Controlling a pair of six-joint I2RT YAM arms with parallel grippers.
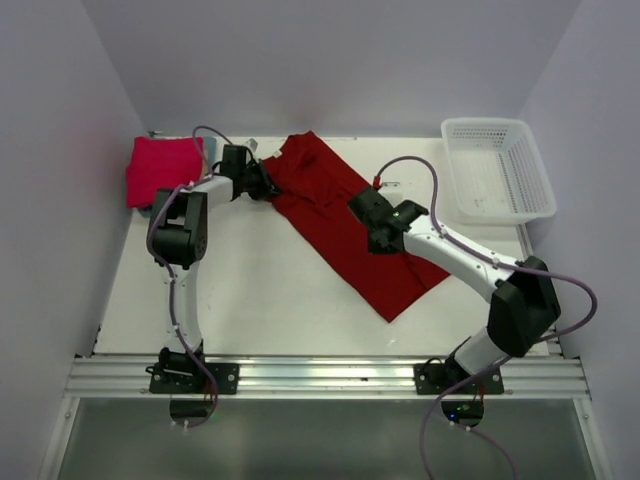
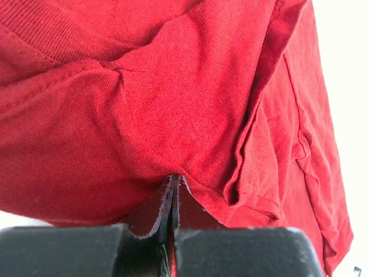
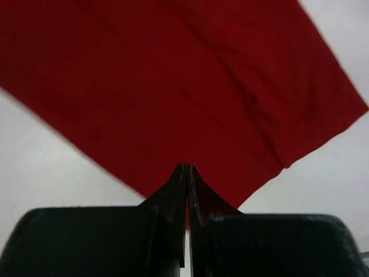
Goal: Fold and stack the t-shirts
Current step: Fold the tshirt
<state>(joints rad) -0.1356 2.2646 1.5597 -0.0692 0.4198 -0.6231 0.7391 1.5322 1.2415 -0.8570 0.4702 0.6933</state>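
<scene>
A dark crimson t-shirt (image 1: pixel 330 215) lies as a long folded strip, diagonally from the back centre toward the front right of the white table. My left gripper (image 1: pixel 265 185) is at the shirt's upper left edge. In the left wrist view, the left gripper (image 2: pixel 174 176) is shut and the crimson cloth (image 2: pixel 173 86) puckers into its tips. My right gripper (image 1: pixel 375 235) is over the strip's right edge. In the right wrist view, the right gripper (image 3: pixel 186 166) is shut with nothing in it, above the flat cloth (image 3: pixel 202 86). A folded pinkish-red t-shirt (image 1: pixel 160 168) lies at the back left. I can partly make out the blue-grey shirt beside it.
A white plastic mesh basket (image 1: pixel 485 125) stands at the back right corner. Purple-white walls close in the table on three sides. A metal rail (image 1: pixel 320 375) holding both arm bases runs along the near edge.
</scene>
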